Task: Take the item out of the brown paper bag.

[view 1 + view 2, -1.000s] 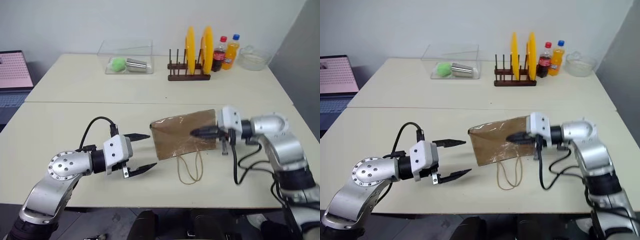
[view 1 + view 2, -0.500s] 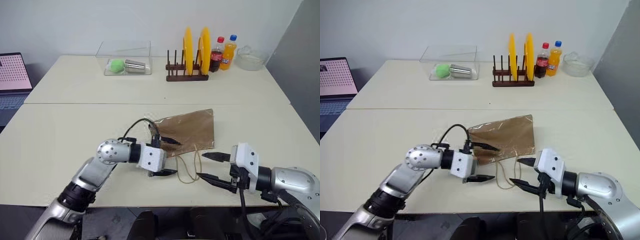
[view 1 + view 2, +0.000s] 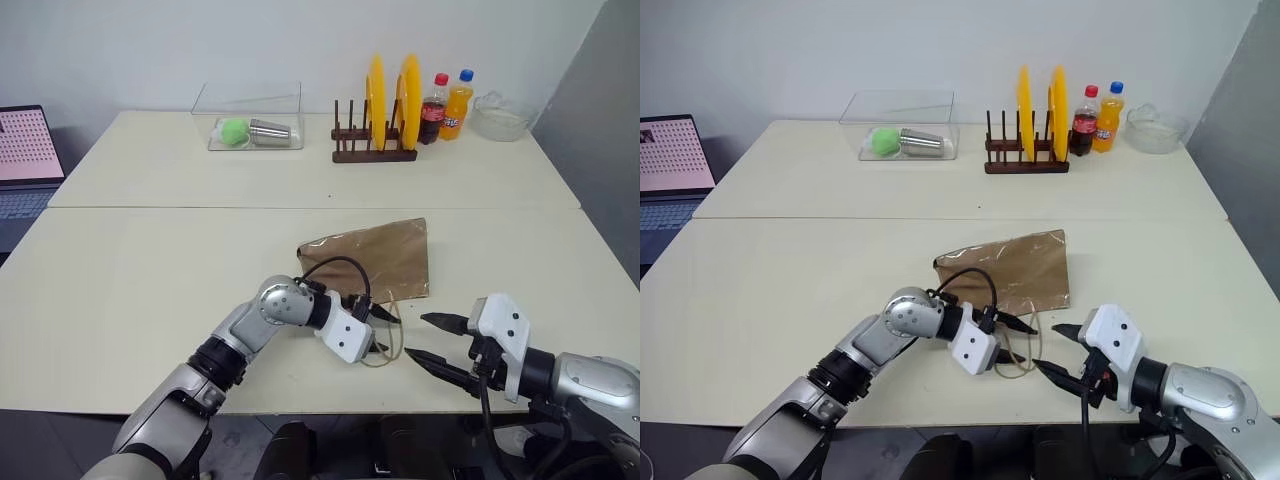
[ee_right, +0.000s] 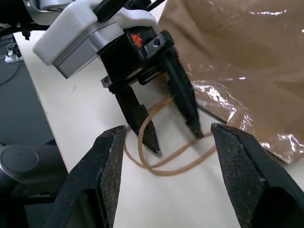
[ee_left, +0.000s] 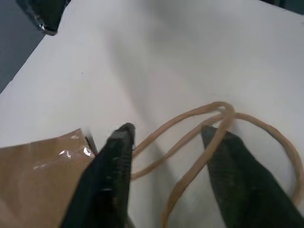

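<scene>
My left pincer [image 3: 383, 330] straddles the brown paper bag's [image 3: 375, 257] loop handles [image 4: 164, 159], parted; my right pincer [image 3: 428, 340] gapes alongside. Far across the table [image 3: 120, 270]: plate rack [image 3: 377, 150], soda bottles [image 3: 446, 103].

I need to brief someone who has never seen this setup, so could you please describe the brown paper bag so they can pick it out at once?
On the nearer cream table, look near the seam with the far table. The brown paper bag lies flat there, its thin tan loop handles trailing toward the front edge, with the left gripper straddling them. It is the only creased brown paper thing; everything else sits on the far table.
</scene>
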Controlling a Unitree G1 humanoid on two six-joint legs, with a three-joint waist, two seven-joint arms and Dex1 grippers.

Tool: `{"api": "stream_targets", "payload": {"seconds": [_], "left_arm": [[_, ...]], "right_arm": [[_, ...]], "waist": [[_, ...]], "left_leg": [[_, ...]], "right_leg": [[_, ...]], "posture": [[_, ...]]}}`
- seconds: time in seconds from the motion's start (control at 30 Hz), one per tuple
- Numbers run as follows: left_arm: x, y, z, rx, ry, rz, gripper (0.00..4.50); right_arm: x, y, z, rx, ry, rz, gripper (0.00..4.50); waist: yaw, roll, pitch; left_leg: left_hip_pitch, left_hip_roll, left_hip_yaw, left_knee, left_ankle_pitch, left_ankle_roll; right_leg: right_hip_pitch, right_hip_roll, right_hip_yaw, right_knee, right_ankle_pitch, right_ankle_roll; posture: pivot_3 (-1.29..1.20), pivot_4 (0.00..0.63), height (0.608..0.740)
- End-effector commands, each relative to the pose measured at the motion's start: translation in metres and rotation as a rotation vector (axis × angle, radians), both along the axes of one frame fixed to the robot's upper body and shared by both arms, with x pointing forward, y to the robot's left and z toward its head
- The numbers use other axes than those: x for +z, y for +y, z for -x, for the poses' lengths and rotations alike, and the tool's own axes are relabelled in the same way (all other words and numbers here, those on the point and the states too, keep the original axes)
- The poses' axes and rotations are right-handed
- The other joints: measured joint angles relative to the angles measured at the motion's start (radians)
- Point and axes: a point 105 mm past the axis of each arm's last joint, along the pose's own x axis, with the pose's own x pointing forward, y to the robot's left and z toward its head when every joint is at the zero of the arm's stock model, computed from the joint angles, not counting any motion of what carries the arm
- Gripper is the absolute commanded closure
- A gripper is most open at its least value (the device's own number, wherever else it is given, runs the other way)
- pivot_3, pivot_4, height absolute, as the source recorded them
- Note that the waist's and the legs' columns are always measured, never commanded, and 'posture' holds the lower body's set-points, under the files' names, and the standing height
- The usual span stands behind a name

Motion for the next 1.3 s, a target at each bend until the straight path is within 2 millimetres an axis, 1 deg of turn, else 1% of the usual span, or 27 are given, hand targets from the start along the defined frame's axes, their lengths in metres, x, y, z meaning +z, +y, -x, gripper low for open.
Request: {"api": "stream_targets", "payload": {"seconds": [0.03, 0.13, 0.37, 0.5, 0.6, 0.7, 0.83, 0.9, 1.0, 1.13, 1.17, 1.23, 1.3], "left_arm": [[0.031, -0.008, -0.013, 0.041, -0.026, 0.13, 3.49], [0.048, -0.004, -0.026, 0.108, -0.007, 0.188, 4.46], [0.078, 0.011, -0.055, 0.247, -0.018, 0.251, 4.49], [0.089, 0.014, -0.065, 0.297, -0.015, 0.272, 4.49], [0.094, 0.014, -0.07, 0.313, -0.015, 0.287, 4.49], [0.102, 0.012, -0.072, 0.314, -0.027, 0.296, 4.49], [0.112, 0.011, -0.075, 0.311, -0.044, 0.311, 4.49], [0.116, 0.011, -0.076, 0.315, -0.053, 0.317, 4.49], [0.122, 0.012, -0.079, 0.325, -0.065, 0.324, 4.5], [0.136, 0.012, -0.088, 0.379, -0.063, 0.352, 4.5], [0.14, 0.011, -0.092, 0.398, -0.063, 0.367, 4.5], [0.15, 0.012, -0.1, 0.448, -0.038, 0.403, 4.5], [0.156, 0.013, -0.106, 0.489, -0.006, 0.425, 4.5]], "right_arm": [[0.014, 0.011, 0.011, 0.065, -0.08, 0.01, 1.5], [0.013, 0.015, 0.015, 0.106, -0.077, 0.022, 1.5], [0.013, 0.024, 0.019, 0.204, -0.083, 0.067, 1.5], [0.01, 0.039, 0.013, 0.275, -0.114, 0.085, 1.5], [0.0, 0.049, 0.001, 0.328, -0.154, 0.147, 1.5], [-0.008, 0.062, -0.019, 0.33, -0.184, 0.169, 1.5], [-0.026, 0.066, -0.042, 0.311, -0.197, 0.244, 1.5], [-0.031, 0.066, -0.05, 0.302, -0.207, 0.267, 1.5], [-0.036, 0.067, -0.053, 0.297, -0.208, 0.271, 2.11], [-0.046, 0.067, -0.053, 0.289, -0.19, 0.279, 3.48], [-0.05, 0.066, -0.054, 0.283, -0.181, 0.283, 3.86], [-0.059, 0.064, -0.053, 0.283, -0.164, 0.303, 4.46], [-0.066, 0.063, -0.053, 0.286, -0.156, 0.318, 4.46]], "waist": [[0.0, 0.0, 0.0], [-0.001, 0.0, 0.0], [-0.002, 0.0, 0.0], [-0.002, 0.0, 0.0], [-0.003, 0.0, 0.0], [-0.002, -0.001, 0.0], [-0.002, -0.001, 0.0], [-0.002, -0.001, 0.0], [-0.001, -0.001, 0.0], [-0.001, -0.001, 0.0], [-0.001, -0.001, 0.0], [-0.001, -0.001, 0.0], [-0.002, -0.001, 0.0]], "left_leg": [[0.0, 0.0, 0.0, 0.0, 0.0, 0.0], [0.0, 0.0, 0.0, 0.0, 0.0, 0.0], [0.0, 0.0, -0.001, 0.0, 0.0, 0.0], [0.001, 0.002, -0.003, 0.0, 0.0, 0.0], [0.001, 0.001, -0.004, 0.0, 0.0, 0.0], [0.001, 0.001, -0.004, 0.0, 0.0, 0.0], [0.0, 0.001, -0.004, 0.0, 0.0, 0.0], [0.0, 0.001, -0.004, 0.0, 0.0, 0.0], [0.0, 0.0, -0.004, 0.0, 0.0, 0.0], [0.0, 0.0, -0.004, 0.001, 0.0, 0.0], [0.0, 0.0, -0.005, 0.001, 0.0, 0.0], [0.0, 0.0, -0.004, 0.001, 0.0, 0.0], [0.0, 0.0, -0.004, 0.002, 0.0, 0.0]], "right_leg": [[0.0, 0.0, 0.0, 0.0, 0.0, 0.0], [0.0, 0.0, 0.0, 0.0, 0.0, 0.0], [0.001, 0.001, -0.001, -0.002, 0.0, 0.001], [0.005, 0.003, -0.003, -0.008, 0.002, 0.004], [0.006, 0.002, -0.003, -0.01, 0.002, 0.004], [0.006, 0.002, -0.003, -0.011, 0.002, 0.004], [0.006, 0.002, -0.003, -0.011, 0.002, 0.004], [0.006, 0.001, -0.003, -0.011, 0.002, 0.004], [0.006, 0.001, -0.003, -0.011, 0.002, 0.004], [0.006, 0.001, -0.003, -0.01, 0.002, 0.004], [0.006, 0.001, -0.003, -0.01, 0.002, 0.004], [0.006, 0.001, -0.003, -0.01, 0.002, 0.004], [0.006, 0.001, -0.003, -0.009, 0.002, 0.004]], "posture": [[0.0, 0.15, 0.74], [0.0, 0.15, 0.74], [0.0, 0.15, 0.74], [0.0, 0.15, 0.74], [0.0, 0.15, 0.74], [0.0, 0.15, 0.74], [0.0, 0.15, 0.74], [0.0, 0.15, 0.74], [0.0, 0.15, 0.74], [0.0, 0.15, 0.74], [0.0, 0.15, 0.74], [0.0, 0.15, 0.74], [0.0, 0.15, 0.74]]}}
